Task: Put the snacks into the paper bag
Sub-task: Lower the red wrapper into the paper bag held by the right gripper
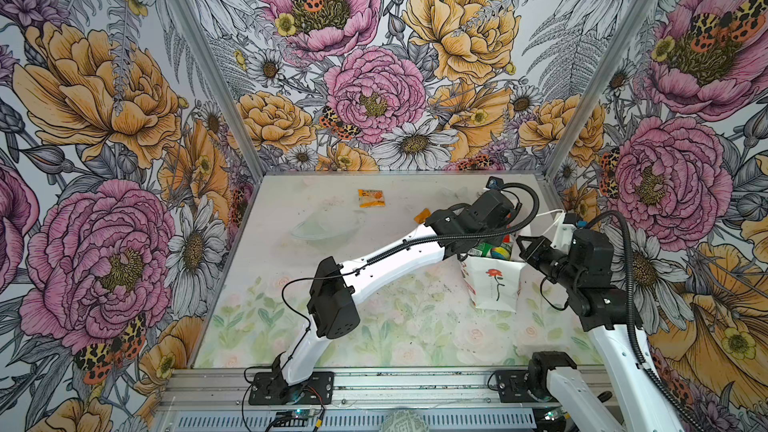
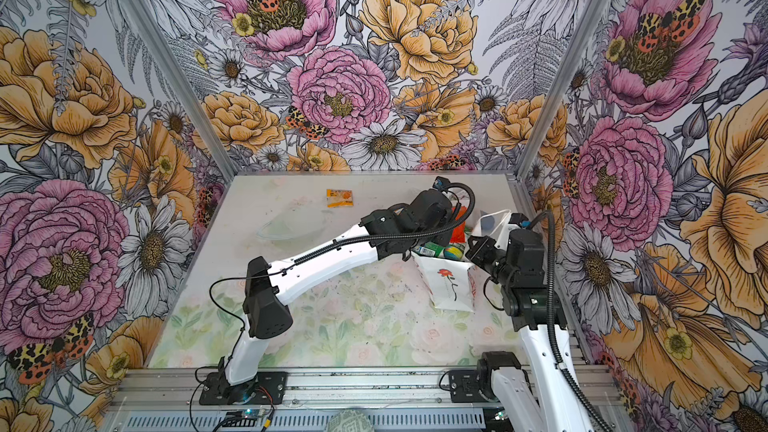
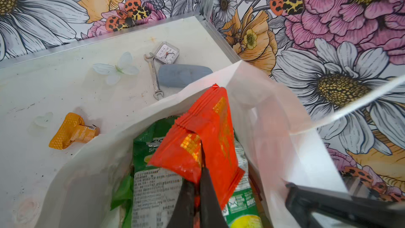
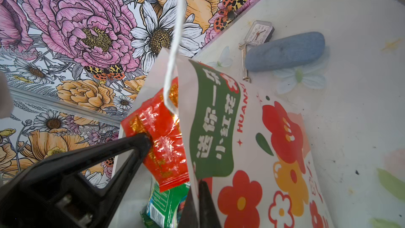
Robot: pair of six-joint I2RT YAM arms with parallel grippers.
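Note:
The white paper bag [image 1: 496, 284] with a red rose stands at the right of the table, mouth open. My left gripper [image 3: 201, 172] is shut on a red snack packet [image 3: 203, 132] that hangs in the bag's mouth, above green packets [image 3: 149, 145] lying inside. My right gripper [image 4: 198, 183] is shut on the rim of the bag's flower-printed side wall [image 4: 252, 150]. In a top view it [image 1: 521, 243] sits at the bag's right edge. An orange packet [image 1: 371, 198] lies on the far table. A gold-orange packet [image 3: 72, 131] lies just outside the bag.
Behind the bag lie a small wrench [image 3: 153, 75], a square clock [image 3: 167, 53] and a blue-grey oblong block [image 3: 184, 75], near the back right corner. A pale shape is printed on the table top. The bag's white cord handle [image 4: 175, 40] hangs slack past the right wrist camera.

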